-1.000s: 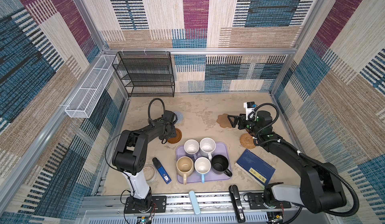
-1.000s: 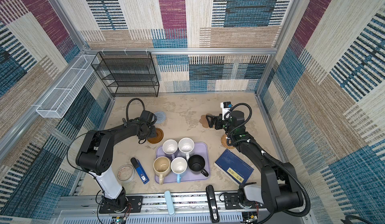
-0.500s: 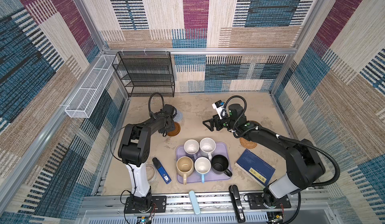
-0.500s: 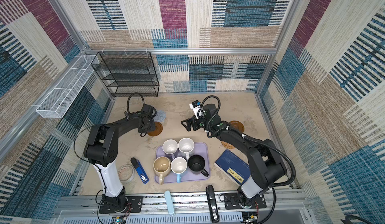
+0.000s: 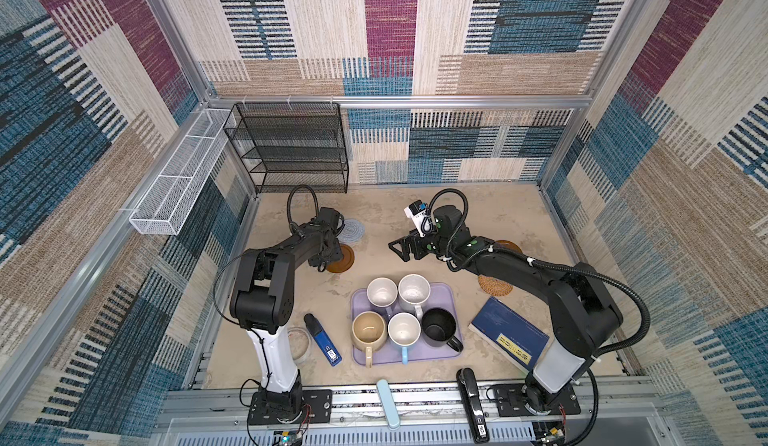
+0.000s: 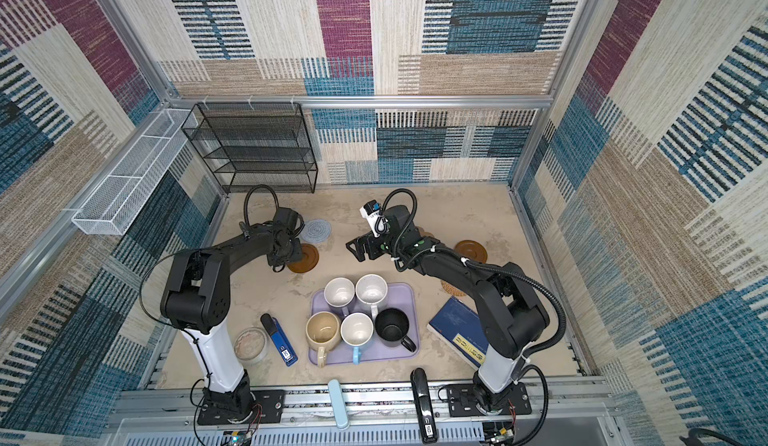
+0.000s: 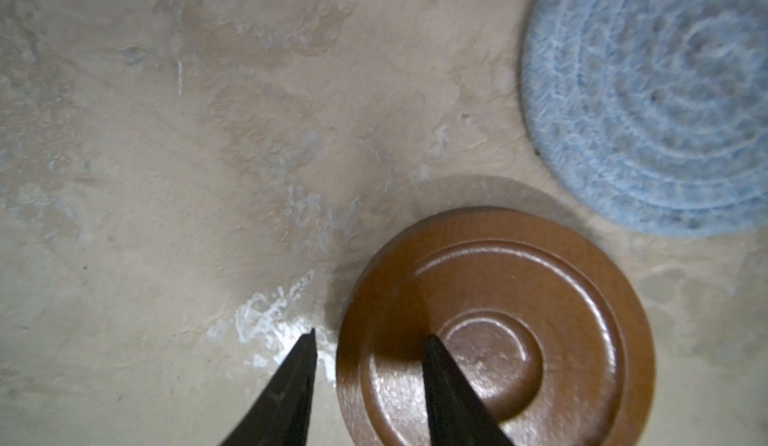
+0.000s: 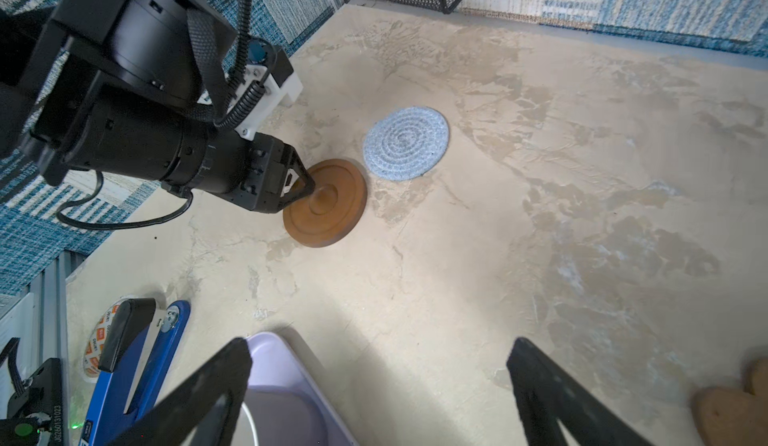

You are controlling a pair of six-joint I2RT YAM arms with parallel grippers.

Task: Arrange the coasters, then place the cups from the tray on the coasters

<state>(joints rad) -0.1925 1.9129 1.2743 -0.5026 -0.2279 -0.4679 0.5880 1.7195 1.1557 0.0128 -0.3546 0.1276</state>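
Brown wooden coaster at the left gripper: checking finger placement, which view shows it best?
Left wrist: the brown wooden coaster is close up, with fingers straddling its rim. Right wrist shows it smaller; both top views show only part.

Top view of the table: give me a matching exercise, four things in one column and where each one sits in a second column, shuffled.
Things
1. black mug
2. pale blue woven coaster
3. rattan coaster
4. left gripper

Places
A. partly under the right arm, near the dark blue book
B. fingers either side of the brown wooden coaster's rim
C. on the lavender tray
D. flat on the table beside the brown wooden coaster, not touching it

Pairs: 1-C, 2-D, 3-A, 4-B
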